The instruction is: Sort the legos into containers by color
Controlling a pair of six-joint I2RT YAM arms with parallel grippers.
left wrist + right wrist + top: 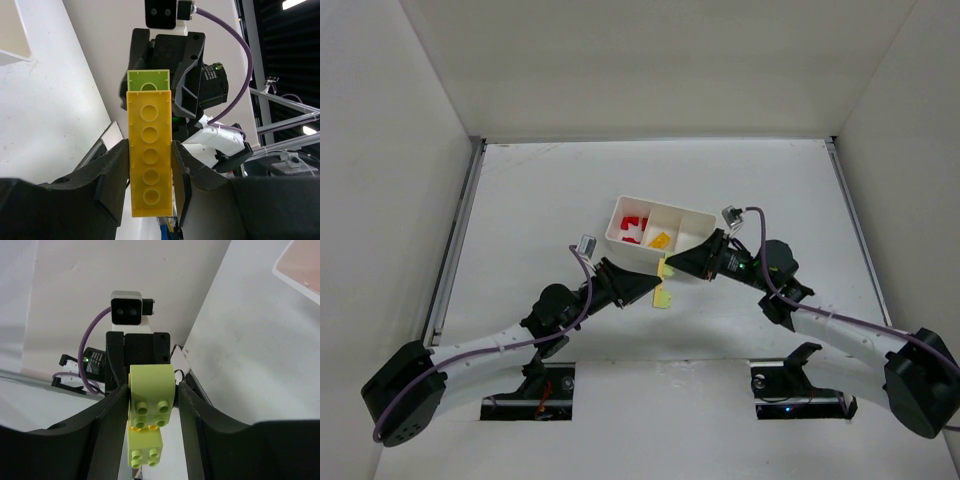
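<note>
Left tool was pinching the long yellow brick by its flat long sides, and right tool looked clamped on the pale green brick stuck to its end. Whole clump hung between them over the table, just near of the white tray, which held red bricks in its left compartment. Hard, light, slick plastic, so my guess was: grip flat sides, not studs, and peel rather than yank.
</note>
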